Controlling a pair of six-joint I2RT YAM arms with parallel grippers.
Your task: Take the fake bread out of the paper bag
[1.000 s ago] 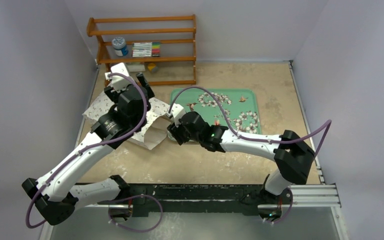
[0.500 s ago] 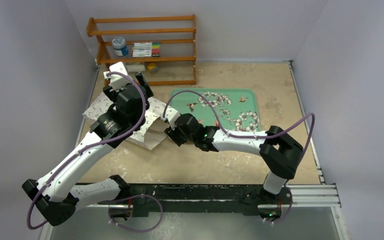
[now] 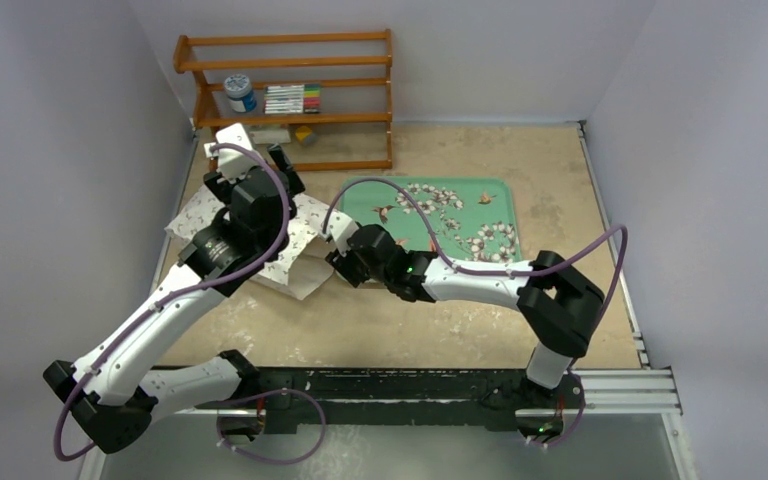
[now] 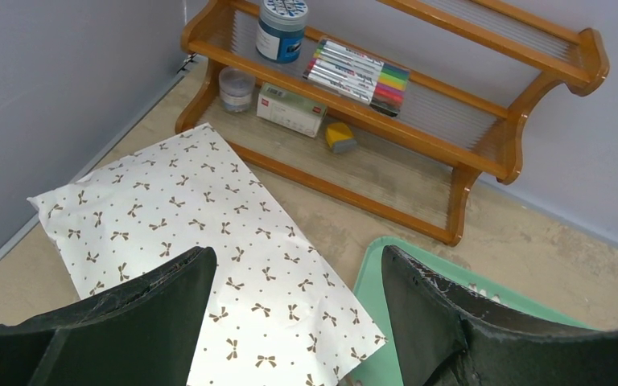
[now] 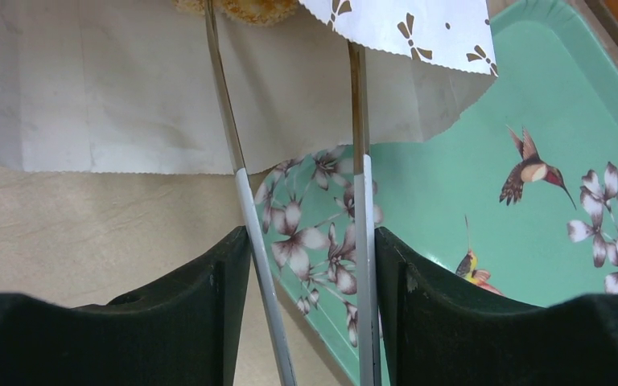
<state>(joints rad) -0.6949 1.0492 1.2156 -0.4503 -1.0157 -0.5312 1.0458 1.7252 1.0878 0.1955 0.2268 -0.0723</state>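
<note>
Only a sliver of the fake bread (image 5: 245,8) shows: a golden, rough-crusted edge just inside the mouth of the paper bag (image 5: 129,96). The bag lies flat on the bench (image 3: 440,320), its mouth overlapping one edge of the green tray (image 5: 483,121). As a toy, the bread is probably light and rigid, with a skin that may slip. A pinch across its narrow width, well past the edge, looks safest. The bag is thin and creased, so it may drag along unless pinned.

The right end effector (image 5: 310,237) is clenched on metal tongs (image 5: 360,209). Their two thin arms reach from over the tray into the bag mouth toward the bread; whether the tips grip it is hidden. The left end effector (image 4: 298,257) hangs released, fingers wide, above the bag beside the tray.

Only the right wrist view shows the bread. The overhead view gives just the bag's printed top and tan lip. The left wrist view adds the wooden shelf (image 4: 418,104) beyond the tray.
</note>
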